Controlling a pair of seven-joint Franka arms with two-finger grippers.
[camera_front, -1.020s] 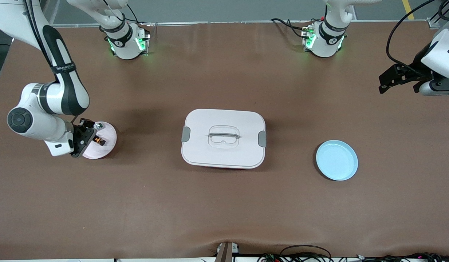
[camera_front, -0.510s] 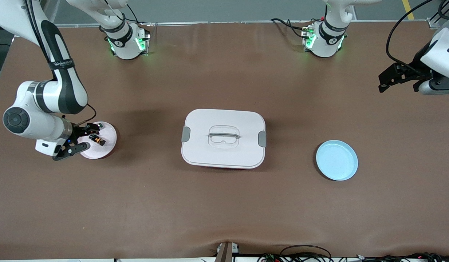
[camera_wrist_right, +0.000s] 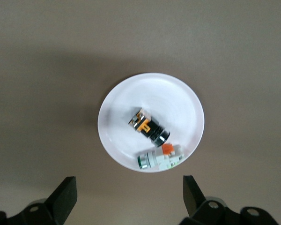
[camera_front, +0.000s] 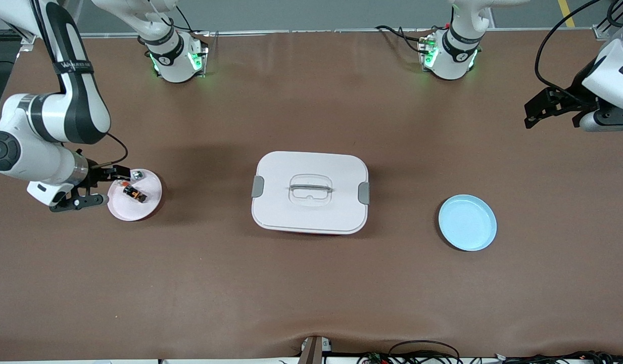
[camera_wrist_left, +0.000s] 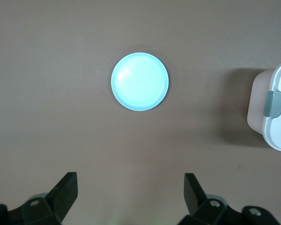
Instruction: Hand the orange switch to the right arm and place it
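Resting on plate (camera_wrist_right: 187, 101) — orange switch (camera_wrist_right: 149, 126)

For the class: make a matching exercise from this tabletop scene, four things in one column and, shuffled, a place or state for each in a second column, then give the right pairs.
Things
1. orange switch
2. blue plate
3. white lidded box
4. right gripper

Places or states
A. bare, toward the left arm's end of the table
B. open, beside the pink plate
C. lying on the pink plate
D. mid-table, between the two plates

Pairs: 1-C, 2-A, 3-D, 4-B
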